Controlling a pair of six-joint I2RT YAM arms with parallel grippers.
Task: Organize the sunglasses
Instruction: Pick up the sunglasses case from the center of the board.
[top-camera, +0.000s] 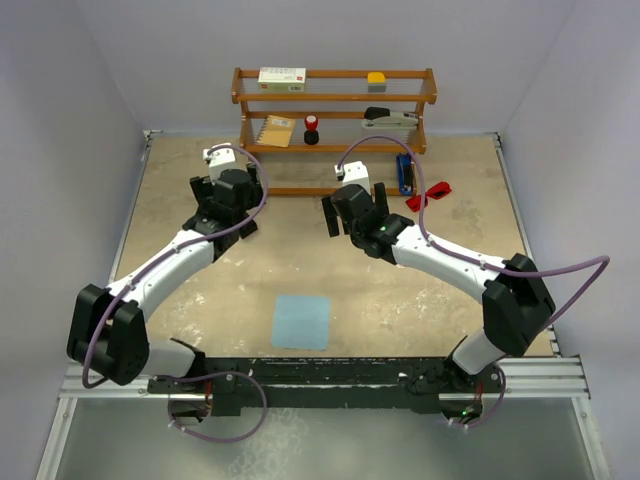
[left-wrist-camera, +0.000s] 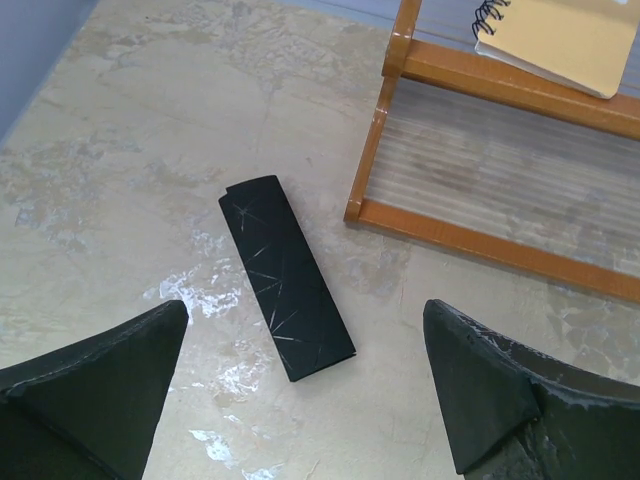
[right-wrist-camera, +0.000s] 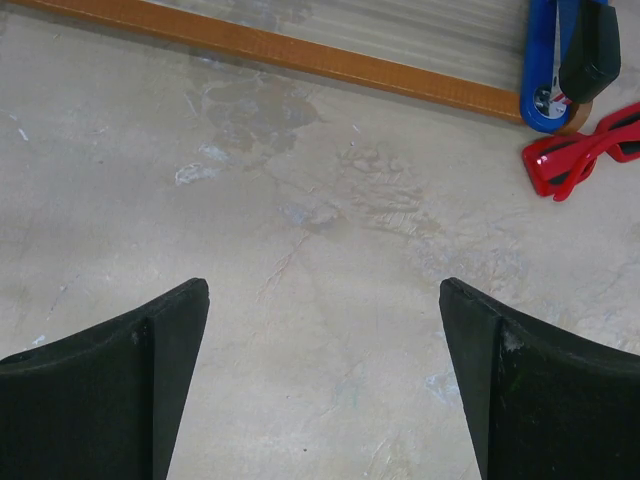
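Observation:
The red sunglasses (top-camera: 428, 193) lie on the table just right of the wooden shelf's (top-camera: 335, 98) foot. They also show at the upper right of the right wrist view (right-wrist-camera: 575, 160). My right gripper (top-camera: 355, 212) (right-wrist-camera: 323, 285) is open and empty above bare table, left of and nearer than the sunglasses. My left gripper (top-camera: 228, 197) (left-wrist-camera: 305, 305) is open and empty, hovering over the black oblong case (left-wrist-camera: 285, 277), which lies flat by the shelf's left foot. The case is partly hidden under the arm in the top view. A light blue cloth (top-camera: 302, 321) lies near the front.
The shelf holds a white box (top-camera: 282, 78), a yellow item (top-camera: 376, 77), a spiral notebook (top-camera: 277, 130) (left-wrist-camera: 570, 30), a small red and black object (top-camera: 311, 128) and a stapler (top-camera: 390, 118). A blue and black tool (top-camera: 404, 172) (right-wrist-camera: 545, 60) lies at its right foot.

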